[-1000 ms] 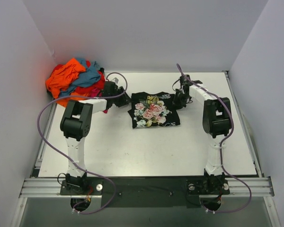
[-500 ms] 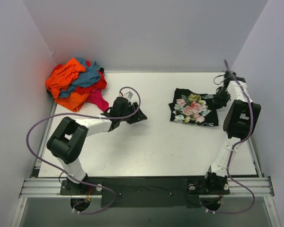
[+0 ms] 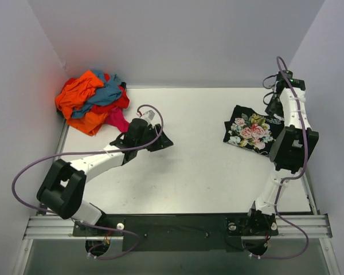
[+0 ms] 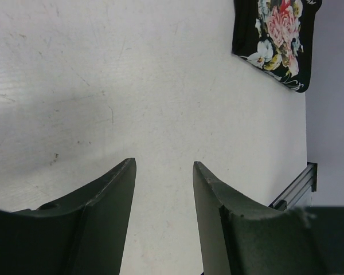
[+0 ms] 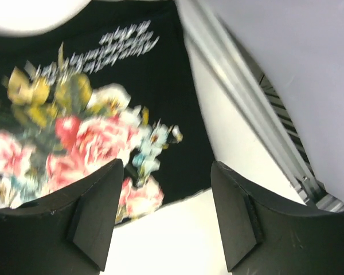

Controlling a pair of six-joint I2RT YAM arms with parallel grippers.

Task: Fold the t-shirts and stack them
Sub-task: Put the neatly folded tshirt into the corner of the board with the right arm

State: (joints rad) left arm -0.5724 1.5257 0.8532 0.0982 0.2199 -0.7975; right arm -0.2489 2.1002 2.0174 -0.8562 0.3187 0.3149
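1. At the far left corner you have the pile of t-shirts (image 3: 93, 101): orange on top, teal-blue across it, red and magenta only peeking out at its near right side. It lies against the left wall (image 3: 23, 86), so its far side is hidden from you.
2. Your left gripper (image 3: 158, 141) sits low over the bare table (image 3: 189, 177), right of the pile and apart from it. Its wrist view shows the fingers (image 4: 112, 195) spread with nothing between them.
3. A purple cable (image 3: 31, 169) loops wide off the left arm.
4. The black t-shirt (image 3: 250, 129), rose print up, lies folded at the far right of the table, well apart from the pile. The left wrist view cuts it off at the top edge.
5. Your right gripper (image 5: 166, 172) hovers over that shirt's right edge, fingers apart and gripping nothing. Its view is blurred, and from above the gripper is hard to make out against the dark cloth.
6. The table's metal rail (image 5: 241, 94) runs just right of the shirt.
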